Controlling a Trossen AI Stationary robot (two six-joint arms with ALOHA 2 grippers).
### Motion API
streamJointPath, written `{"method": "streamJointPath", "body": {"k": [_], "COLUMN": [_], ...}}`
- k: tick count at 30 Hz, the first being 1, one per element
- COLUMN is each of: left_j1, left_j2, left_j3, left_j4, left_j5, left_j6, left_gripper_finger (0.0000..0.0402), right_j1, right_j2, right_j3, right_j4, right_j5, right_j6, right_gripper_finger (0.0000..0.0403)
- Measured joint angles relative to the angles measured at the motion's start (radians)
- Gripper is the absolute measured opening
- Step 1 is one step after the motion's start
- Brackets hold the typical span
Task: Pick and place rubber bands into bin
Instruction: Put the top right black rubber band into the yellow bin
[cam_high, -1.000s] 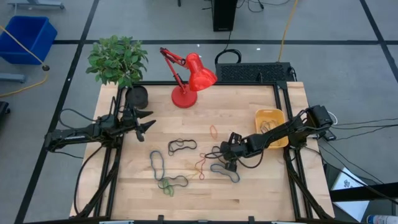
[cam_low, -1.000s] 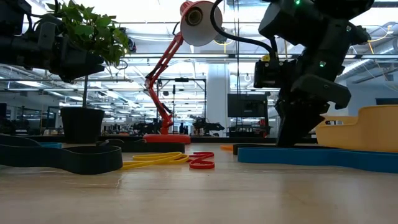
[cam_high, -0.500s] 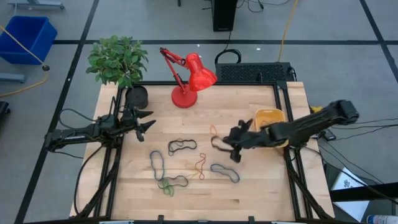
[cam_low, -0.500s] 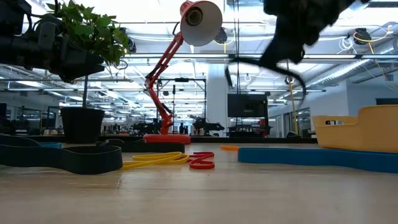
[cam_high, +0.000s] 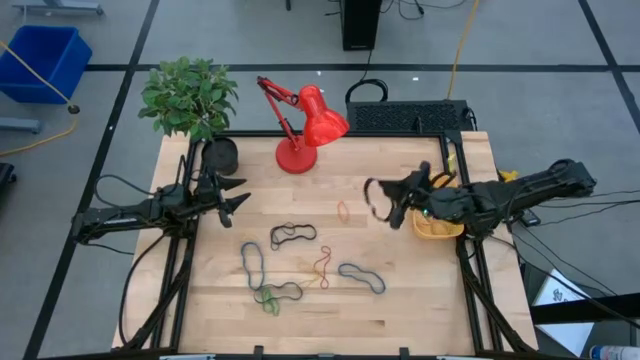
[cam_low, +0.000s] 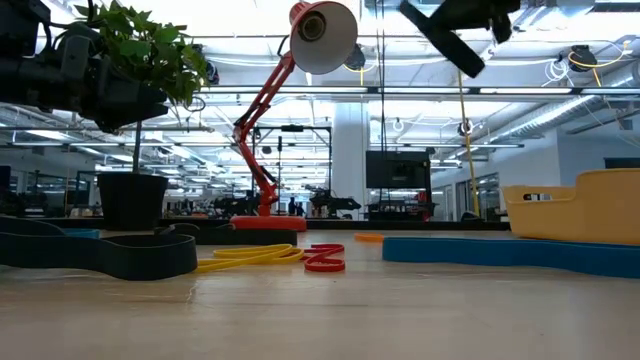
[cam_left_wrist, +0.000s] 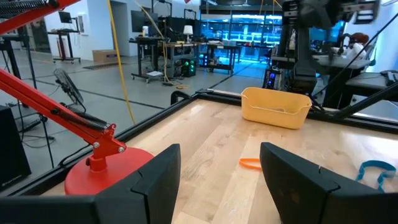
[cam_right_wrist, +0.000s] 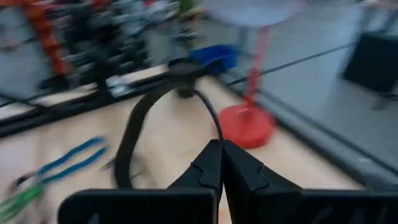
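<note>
Our right tool (cam_high: 392, 205) is clamped on a black rubber band (cam_right_wrist: 146, 124), raised above the desk (cam_high: 400, 300) just beside the yellow bin (cam_high: 432, 190). More rubber bands (cam_high: 290, 262) lie mid-desk. Our left tool (cam_high: 238, 197), fingers apart, waits near the plant pot (cam_high: 220, 155).

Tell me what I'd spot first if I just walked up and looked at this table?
Probably the bright red desk lamp at the table's far edge, beside the leafy potted plant at the far left corner. Next, the right gripper, lifted above the table with its jaws pinched on a black rubber band that dangles just left of the yellow bin. More rubber bands lie scattered mid-table.
</note>
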Motion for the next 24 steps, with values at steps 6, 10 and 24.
{"method": "streamJointPath", "body": {"k": [6, 10, 24], "left_j1": [0.0, 0.0, 0.0], "left_j2": [0.0, 0.0, 0.0], "left_j3": [0.0, 0.0, 0.0], "left_j4": [0.0, 0.001, 0.002], "left_j5": [0.0, -0.002, -0.003], "left_j6": [0.0, 0.001, 0.003], "left_gripper_finger": [0.0228, 0.0228, 0.0228], "right_j1": [-0.039, -0.088, -0.262], "right_j2": [-0.035, 0.004, 0.101], "right_j3": [0.069, 0.177, 0.111], "right_j4": [-0.296, -0.652, -1.181], "right_j5": [0.048, 0.037, -0.381], "right_j6": [0.143, 0.321, 0.722], "right_gripper_finger": [0.0, 0.0, 0.0]}}
